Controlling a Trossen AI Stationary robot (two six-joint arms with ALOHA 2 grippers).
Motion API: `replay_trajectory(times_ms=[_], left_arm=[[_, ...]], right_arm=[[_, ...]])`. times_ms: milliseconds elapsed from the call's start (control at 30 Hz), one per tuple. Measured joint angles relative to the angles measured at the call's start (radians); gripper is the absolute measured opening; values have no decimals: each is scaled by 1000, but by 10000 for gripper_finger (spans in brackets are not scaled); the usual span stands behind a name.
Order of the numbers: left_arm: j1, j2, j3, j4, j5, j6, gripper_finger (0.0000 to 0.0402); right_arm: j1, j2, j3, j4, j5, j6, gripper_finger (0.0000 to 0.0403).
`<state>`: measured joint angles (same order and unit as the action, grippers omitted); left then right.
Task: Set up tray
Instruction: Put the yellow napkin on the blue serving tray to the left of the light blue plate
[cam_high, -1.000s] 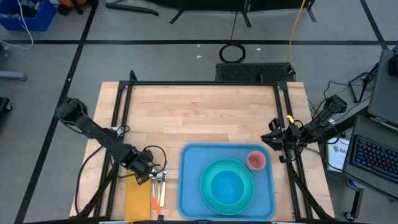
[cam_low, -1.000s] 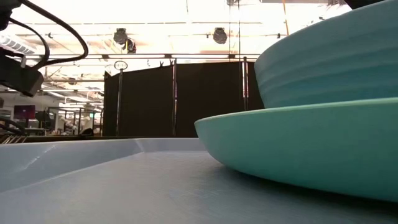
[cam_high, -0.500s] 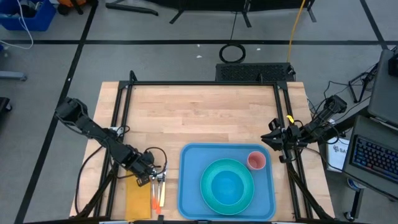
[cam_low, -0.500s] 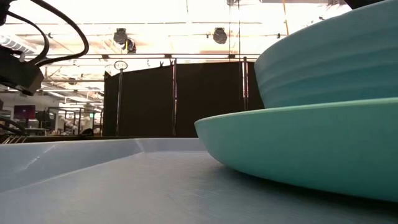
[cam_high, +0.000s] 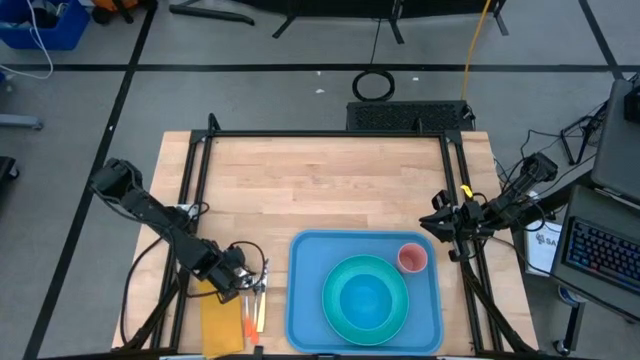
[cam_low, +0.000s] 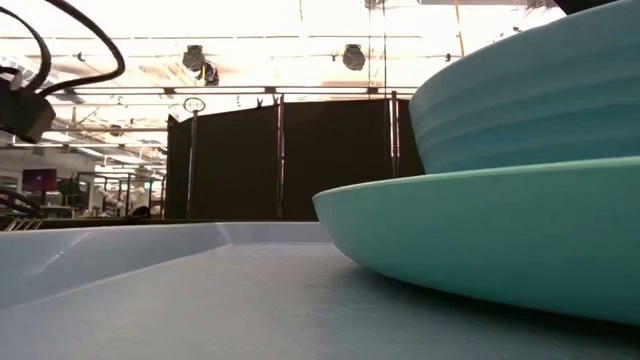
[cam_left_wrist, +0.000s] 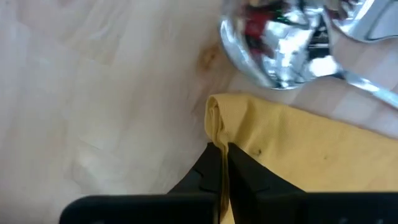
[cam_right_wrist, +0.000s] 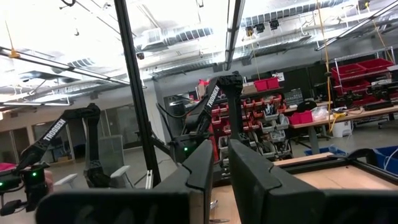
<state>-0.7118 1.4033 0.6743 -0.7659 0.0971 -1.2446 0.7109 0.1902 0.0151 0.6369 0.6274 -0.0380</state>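
A light-blue tray (cam_high: 300, 300) lies at the table's near edge. It carries a turquoise plate (cam_high: 338, 310) with a bowl (cam_high: 365, 297) on it, and a pink cup (cam_high: 412, 258). To the tray's left a yellow napkin (cam_high: 218, 320) lies flat on the wood. A spoon (cam_left_wrist: 273, 46) and an orange-handled piece of cutlery (cam_high: 250, 318) lie beside it. My left gripper (cam_high: 243, 283) points down at the napkin's far corner and is shut on it. At the table's right edge my right gripper (cam_high: 437, 222) is raised, its fingers close together with nothing between them. My left gripper pinches the napkin's corner (cam_left_wrist: 216, 132) between its two fingers, coming from above and pointing down. The cloth bunches into a small upright fold at the fingertips. How many layers are caught I cannot tell. The rest of the napkin (cam_left_wrist: 311, 162) lies on the table.
Bare wood stretches across the table's far half (cam_high: 320, 180). A black frame rail (cam_high: 190, 200) runs along the left side and another (cam_high: 455, 190) along the right. In the low view the plate (cam_low: 480, 240) and bowl (cam_low: 530, 100) fill the right side.
My left gripper has shifted a little toward the table's left edge and slightly upward, staying over the napkin's corner.
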Motion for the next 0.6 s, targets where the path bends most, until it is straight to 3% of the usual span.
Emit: replay_trajectory(times_ms=[333, 600], left_arm=[[-55, -2, 7, 4, 18, -77, 7], [-77, -4, 145, -145, -40, -59, 7]], right_arm=[[0, 0, 0, 0, 0, 0, 43], [0, 0, 0, 0, 0, 0, 43]])
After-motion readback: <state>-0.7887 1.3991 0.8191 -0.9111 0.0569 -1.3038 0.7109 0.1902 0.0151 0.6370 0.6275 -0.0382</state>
